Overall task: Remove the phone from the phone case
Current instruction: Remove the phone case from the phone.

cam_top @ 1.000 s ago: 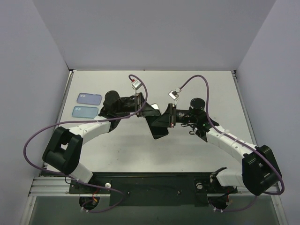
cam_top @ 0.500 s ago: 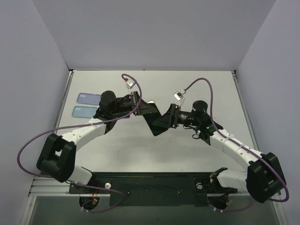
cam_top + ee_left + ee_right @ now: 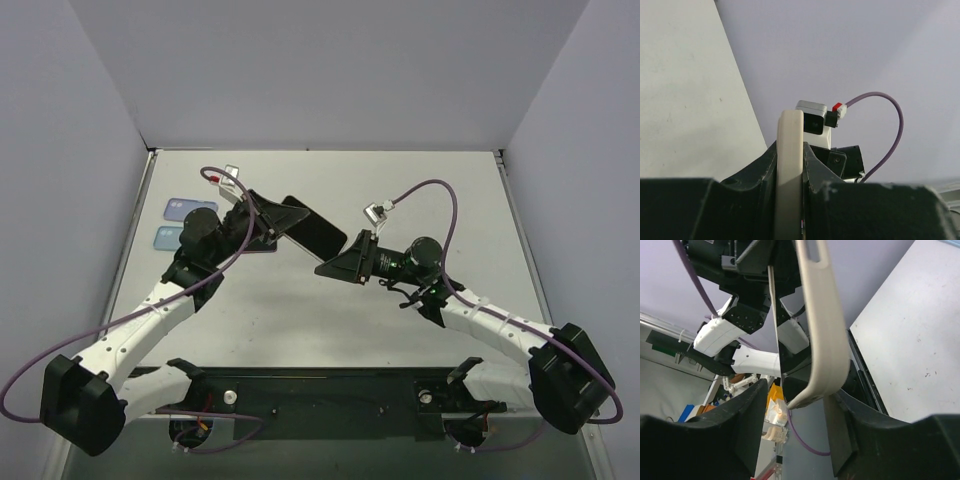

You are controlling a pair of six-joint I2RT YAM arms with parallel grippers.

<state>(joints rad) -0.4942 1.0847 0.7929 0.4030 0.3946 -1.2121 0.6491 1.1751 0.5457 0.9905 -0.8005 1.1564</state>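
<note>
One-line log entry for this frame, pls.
step: case removal | left claw: shut on phone case edge | right claw: open, case end between jaws | phone: not visibly free of case

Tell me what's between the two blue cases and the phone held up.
In the top view, the left claw, clamped on the phone, and its wrist fill the stretch from the blue cases.
</note>
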